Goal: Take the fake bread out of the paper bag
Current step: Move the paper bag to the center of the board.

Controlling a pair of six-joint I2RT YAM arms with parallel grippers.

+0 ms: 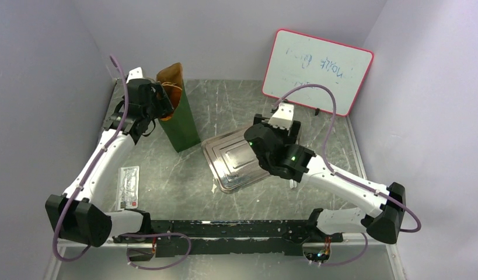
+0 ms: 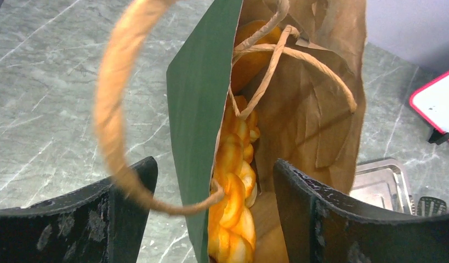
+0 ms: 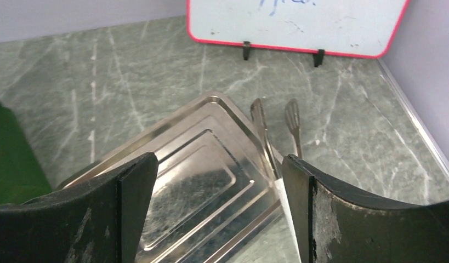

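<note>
Top: bag is seen upright, left gripper at its mouth, right gripper well apart over tray. Left wrist: bread is seen lengthwise down inside; jaws wide astride the wall, nothing held. Right wrist: jaws wide, empty.

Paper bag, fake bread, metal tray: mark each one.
paper bag [image 1: 181, 128]: top external view, green outer side wall.
fake bread [image 2: 233, 164]: left wrist view, braided loaf inside the bag.
metal tray [image 3: 194, 170]: right wrist view, bare centre panel.
</note>
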